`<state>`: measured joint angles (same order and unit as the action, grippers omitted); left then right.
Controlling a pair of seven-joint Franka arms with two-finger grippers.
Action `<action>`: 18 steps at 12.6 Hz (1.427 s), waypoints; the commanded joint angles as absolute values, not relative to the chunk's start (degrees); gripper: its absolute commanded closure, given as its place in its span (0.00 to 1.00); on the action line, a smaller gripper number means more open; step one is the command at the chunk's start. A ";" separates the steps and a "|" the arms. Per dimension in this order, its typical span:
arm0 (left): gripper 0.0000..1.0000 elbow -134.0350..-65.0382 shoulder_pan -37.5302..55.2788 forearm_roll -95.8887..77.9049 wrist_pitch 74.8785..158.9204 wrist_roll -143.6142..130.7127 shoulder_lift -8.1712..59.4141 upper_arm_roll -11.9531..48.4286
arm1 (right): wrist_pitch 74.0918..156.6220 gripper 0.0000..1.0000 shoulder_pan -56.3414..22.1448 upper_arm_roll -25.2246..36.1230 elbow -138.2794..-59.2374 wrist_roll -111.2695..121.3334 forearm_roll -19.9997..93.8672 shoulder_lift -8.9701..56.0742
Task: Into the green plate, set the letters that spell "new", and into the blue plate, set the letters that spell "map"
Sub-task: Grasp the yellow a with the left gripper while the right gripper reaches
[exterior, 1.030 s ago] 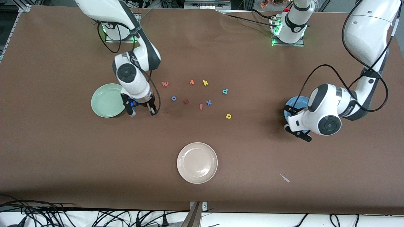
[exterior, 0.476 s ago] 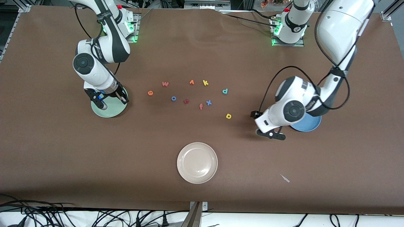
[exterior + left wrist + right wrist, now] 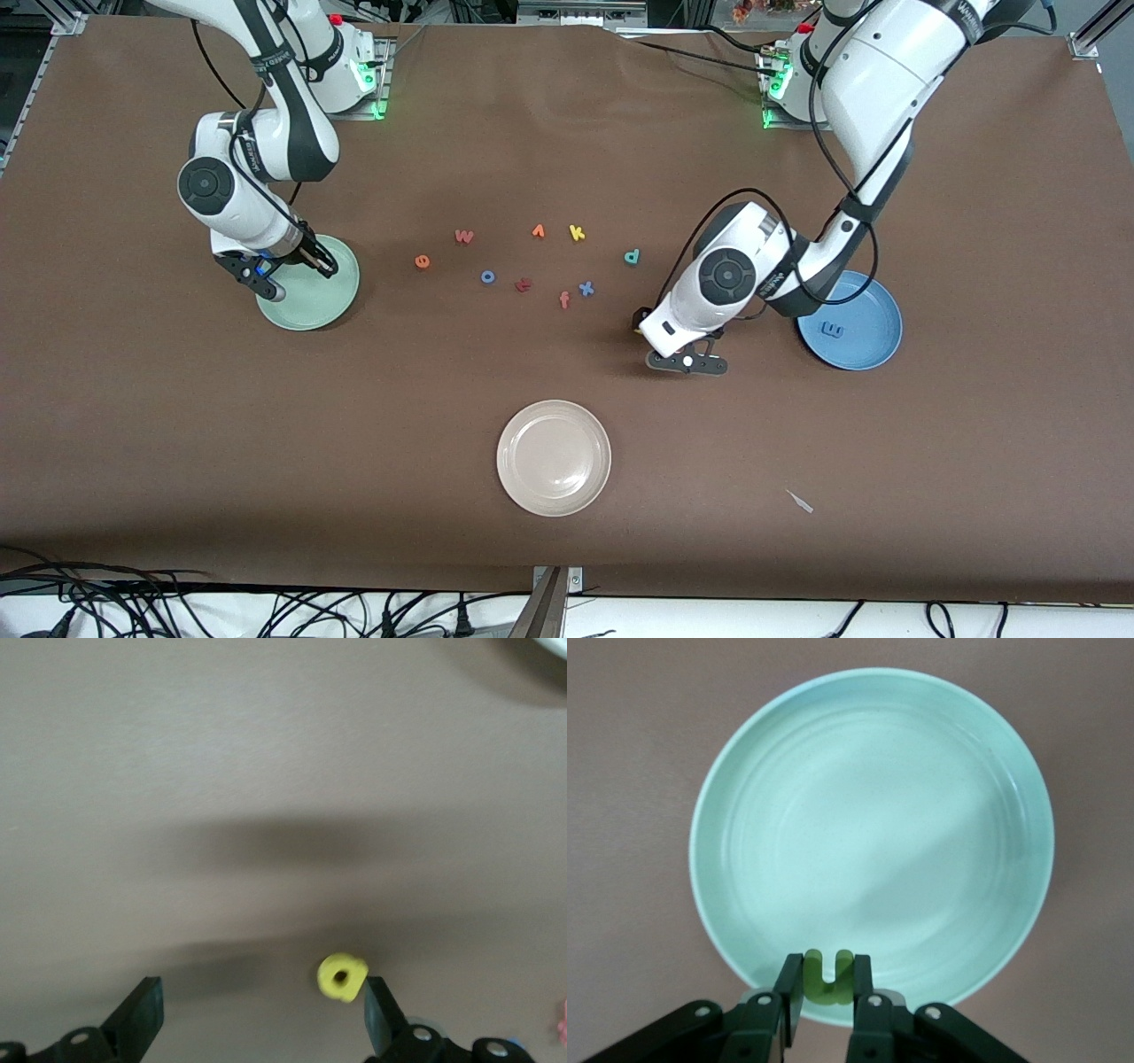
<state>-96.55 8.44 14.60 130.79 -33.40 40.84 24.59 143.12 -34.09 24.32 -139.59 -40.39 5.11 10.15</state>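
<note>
The brown table [image 3: 567, 425] carries three plates: a cream plate [image 3: 554, 457] nearest the front camera, the green plate [image 3: 310, 288] toward the right arm's end, and the blue plate [image 3: 855, 323] toward the left arm's end, its rim partly covered by the arm, with the blue "m" [image 3: 833, 330] lying inside. Over the green plate, the right gripper [image 3: 826, 992] pinches the green "n" [image 3: 828, 979]. The left gripper [image 3: 257, 1014] hangs spread wide just above the yellow "a" [image 3: 341, 977], which the front view almost hides. Between the plates lie the "e" [image 3: 423, 261], "w" [image 3: 463, 236] and teal "p" [image 3: 631, 257] among other letters.
</note>
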 commanded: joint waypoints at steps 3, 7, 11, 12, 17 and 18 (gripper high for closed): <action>0.00 -96.24 11.24 22.41 132.89 -42.27 43.24 23.82 | 151.08 0.15 -34.28 24.52 -143.09 -37.97 4.57 12.92; 0.10 -96.24 12.57 22.41 134.38 -44.74 44.21 23.73 | 149.07 0.00 -34.36 24.17 -142.82 -39.02 4.74 9.68; 0.27 -96.15 13.45 23.90 134.38 -46.84 44.65 23.64 | 147.57 0.00 -34.63 15.76 -142.12 -60.92 4.83 7.03; 0.31 -96.15 13.45 25.12 134.38 -47.63 44.74 23.64 | 147.66 0.00 -34.72 12.86 -141.51 -67.17 4.83 7.03; 0.62 -96.15 13.54 26.19 134.38 -49.57 44.82 23.73 | 148.44 0.00 -35.07 3.18 -140.89 -88.22 4.66 8.87; 0.70 -96.15 13.54 26.19 134.38 -49.92 44.82 23.73 | 149.49 0.00 -36.03 2.47 -140.89 -92.24 4.75 9.66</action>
